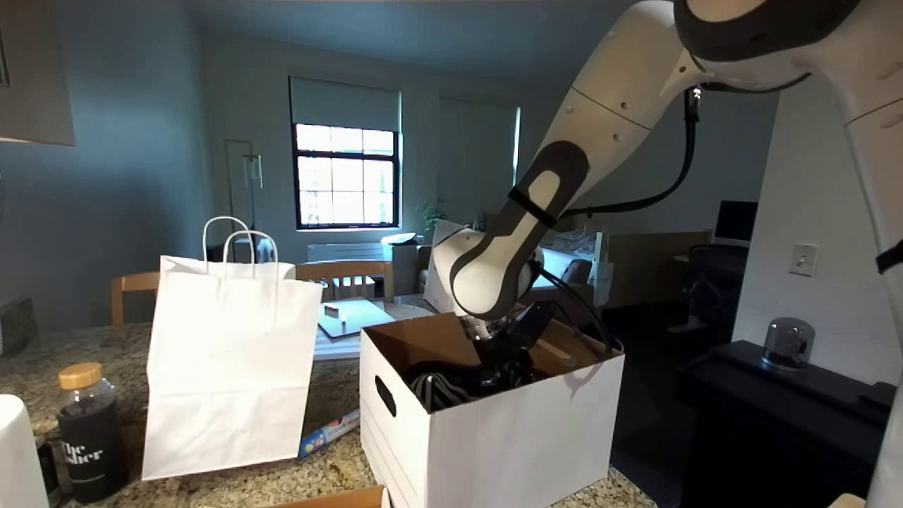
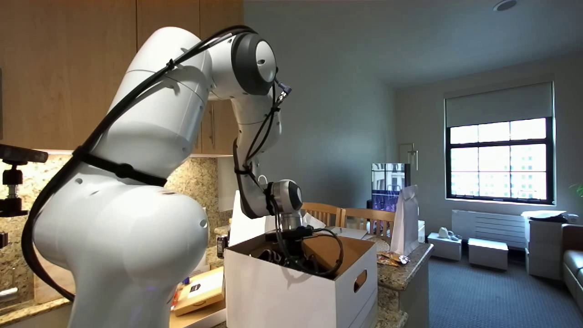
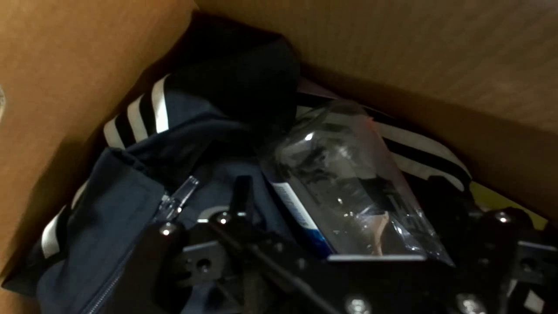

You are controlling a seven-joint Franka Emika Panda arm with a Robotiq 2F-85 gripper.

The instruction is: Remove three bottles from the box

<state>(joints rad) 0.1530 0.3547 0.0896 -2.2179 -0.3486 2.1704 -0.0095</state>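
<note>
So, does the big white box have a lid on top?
No, in an exterior view the white box is open at the top, and the robot arm reaches down into it.

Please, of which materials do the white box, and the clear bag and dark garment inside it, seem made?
White box: probably cardboard, matte; its inner walls show bare brown.
Clear bag: likely thin plastic film, glossy; wrinkles and sharp highlights show.
Dark garment: some cloth, mostly matte; it lies in soft folds, fibre unclear.

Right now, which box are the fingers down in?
The tall, open white box with an oval hand-hole: the fingers are inside it. The shallow tan box lies beside it, clear of them.
</note>
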